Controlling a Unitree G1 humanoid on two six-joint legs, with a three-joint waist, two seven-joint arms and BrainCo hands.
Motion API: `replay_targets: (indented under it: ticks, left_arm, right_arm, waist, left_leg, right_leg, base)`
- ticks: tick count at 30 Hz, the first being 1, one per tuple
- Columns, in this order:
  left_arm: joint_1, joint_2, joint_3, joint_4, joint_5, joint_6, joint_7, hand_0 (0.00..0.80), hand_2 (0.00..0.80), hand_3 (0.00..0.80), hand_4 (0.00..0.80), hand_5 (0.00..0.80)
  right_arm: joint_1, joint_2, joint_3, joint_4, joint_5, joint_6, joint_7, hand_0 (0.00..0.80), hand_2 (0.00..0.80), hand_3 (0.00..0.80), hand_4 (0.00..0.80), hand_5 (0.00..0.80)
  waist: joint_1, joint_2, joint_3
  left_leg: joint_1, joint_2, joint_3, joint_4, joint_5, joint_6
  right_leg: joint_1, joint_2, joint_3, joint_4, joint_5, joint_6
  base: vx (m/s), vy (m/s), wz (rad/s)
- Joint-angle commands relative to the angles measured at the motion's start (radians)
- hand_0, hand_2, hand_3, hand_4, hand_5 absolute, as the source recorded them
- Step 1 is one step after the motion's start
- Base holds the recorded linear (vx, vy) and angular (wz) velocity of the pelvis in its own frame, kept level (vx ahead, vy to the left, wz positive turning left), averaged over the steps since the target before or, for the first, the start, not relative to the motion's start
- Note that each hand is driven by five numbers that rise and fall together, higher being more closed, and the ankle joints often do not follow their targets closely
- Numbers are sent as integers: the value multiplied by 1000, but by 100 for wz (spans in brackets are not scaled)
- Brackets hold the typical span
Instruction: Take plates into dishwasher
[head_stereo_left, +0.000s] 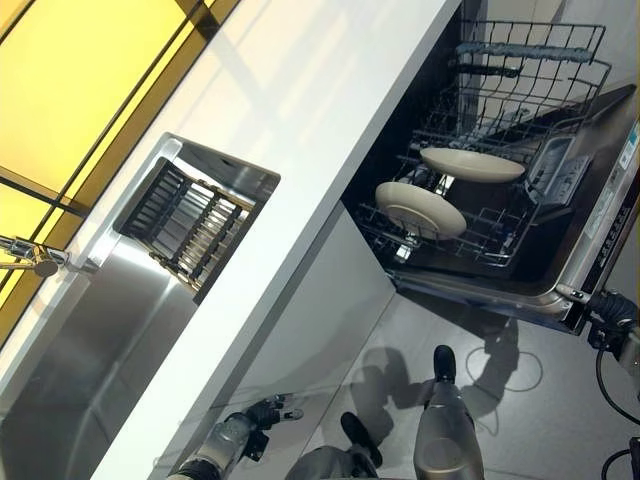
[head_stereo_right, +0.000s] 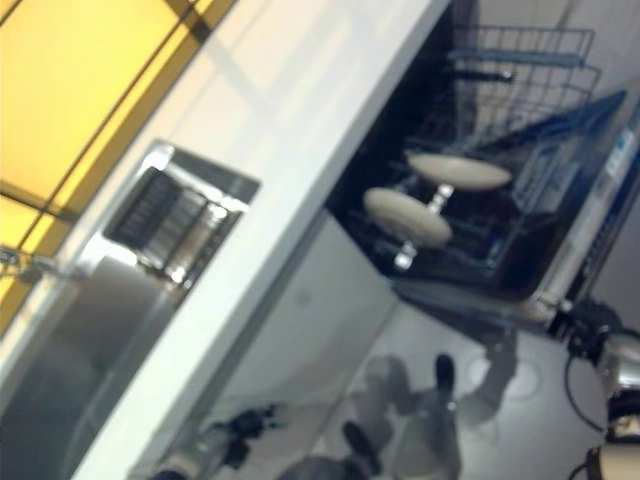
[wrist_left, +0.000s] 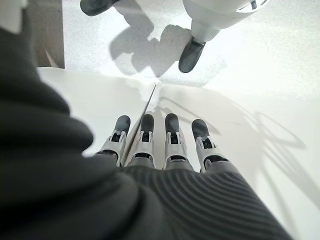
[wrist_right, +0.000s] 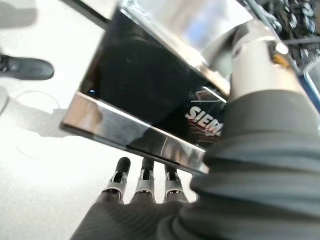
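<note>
Two beige plates (head_stereo_left: 421, 209) (head_stereo_left: 472, 164) stand in the lower rack (head_stereo_left: 500, 240) of the open dishwasher, one in front of the other. My right hand (head_stereo_left: 610, 315) is at the outer edge of the lowered dishwasher door (head_stereo_left: 590, 200). In the right wrist view its straight fingers (wrist_right: 143, 182) lie just under the door's (wrist_right: 150, 95) dark front and steel rim, holding nothing. My left hand (head_stereo_left: 262, 413) hangs low beside the white cabinet front, its fingers (wrist_left: 172, 145) straight and empty. Neither hand holds a plate.
A white countertop (head_stereo_left: 300, 130) runs diagonally, with a steel sink (head_stereo_left: 90, 330) holding a dark dish rack (head_stereo_left: 190, 225) and a faucet (head_stereo_left: 30, 258). The dishwasher's lower rack is pulled out beneath the plates. Grey floor lies below the door.
</note>
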Motion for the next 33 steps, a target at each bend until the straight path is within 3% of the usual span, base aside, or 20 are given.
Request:
replay_targets:
  ticks: [1,10,18,33]
  left_arm:
    - [-26,48,-2,16,69,19,0,0,0,0,0,0]
    - [-14,39,-12,21,83,25,4,0,0,0,0,0]
    - [-12,48,-12,12,48,42,18,0,0,0,0,0]
    - [70,28,32,62,68,9,45,0,0,0,0,0]
  right_arm:
    - [-236,248,149,-189,9,-63,214,0,0,0,0,0]
    - [-358,252,213,-127,-13,-49,230,0,0,0,0,0]
    - [-394,269,245,-141,-6,-46,220,0,0,0,0,0]
    - [-412,210,220,43,-69,-116,209,0,0,0,0,0]
  waist:
    - [95,-91,-77]
    - [144,-98,-104]
    - [160,-92,-98]
    - [244,-101,-149]
  left_leg:
    - [-83,10,-18,62,61,-27]
    - [-56,-1,-29,50,49,-36]
    - [-49,-24,-48,18,55,-25]
    - [-30,-40,-87,8,62,-23]
  right_leg:
    - [122,-65,19,58,-181,39]
    - [165,-78,-22,34,-186,52]
    - [154,-83,-27,57,-190,62]
    - [245,-85,-107,50,-203,58]
  base:
    - [121,-3,3]
    - [81,31,6]
    - [39,61,5]
    - [92,41,23]
